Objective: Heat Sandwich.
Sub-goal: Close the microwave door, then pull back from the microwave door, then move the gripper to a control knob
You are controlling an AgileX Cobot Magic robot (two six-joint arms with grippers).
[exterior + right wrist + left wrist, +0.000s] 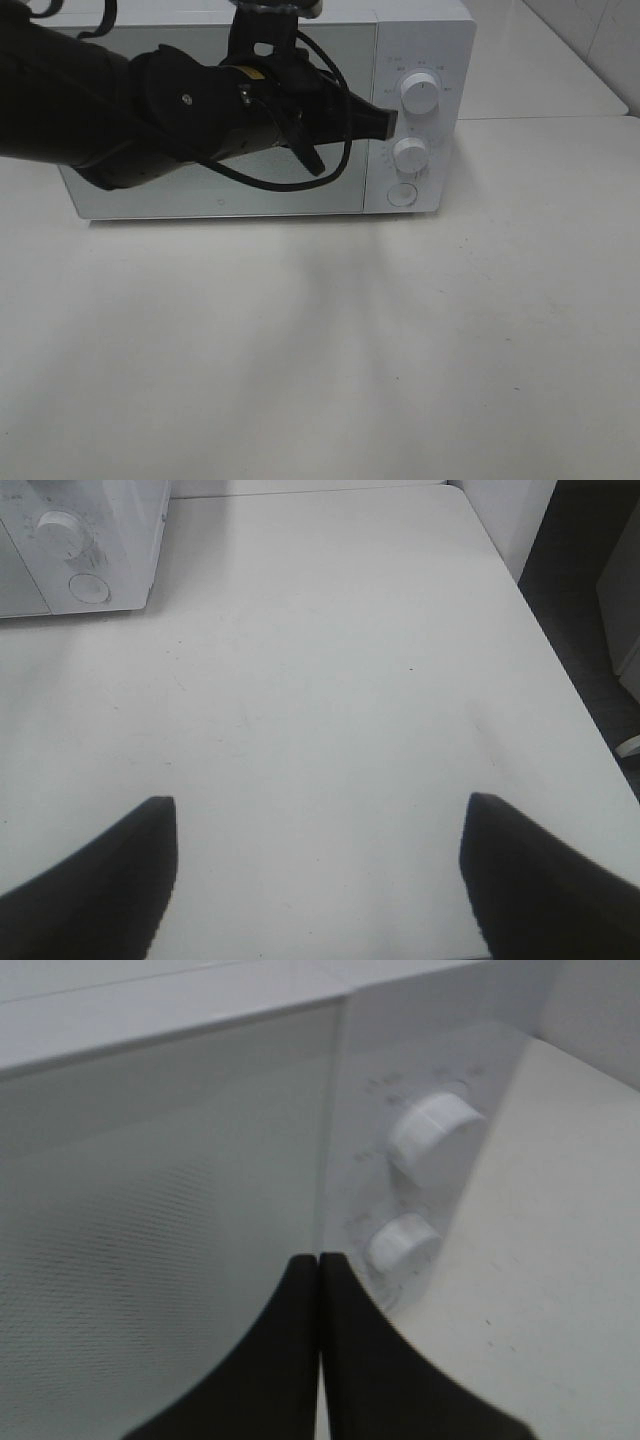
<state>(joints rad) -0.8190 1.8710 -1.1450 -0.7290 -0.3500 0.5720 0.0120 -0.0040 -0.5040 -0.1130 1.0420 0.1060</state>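
Bench entry, high view, read left to right.

The left arm (100, 110), black, is reaching in from the left edge and crossing in front of the microwave (425, 35); it is covering the upper part of the door (250, 200).

The microwave, white-bodied, is standing at the back of the white counter (320, 360); its grey glass door is sitting flush and shut. In the left wrist view the glass is showing only a fine mesh and pale reflection, so the inside cannot be read. The sandwich is not showing in any view; whether it is lying inside the microwave cannot be told.

The left tool (386, 122) is pointing right, with its tip lying at the seam between door and control panel, just beside the upper knob (421, 94). Its two fingers are pressed together with no gap between them and are pinching nothing; whether the tip is touching the panel cannot be told.

The lower knob (411, 154) is sitting under the upper knob; a round button (401, 194) is sitting under that. Faint printed marks are ringing both knobs, too small to read.

The right tool (320, 880) is showing only in its own wrist view. It is hanging over the counter with its fingers (120, 880) spread wide and nothing between them. The microwave's control panel is appearing at the far edge of that view, well apart from the tool.
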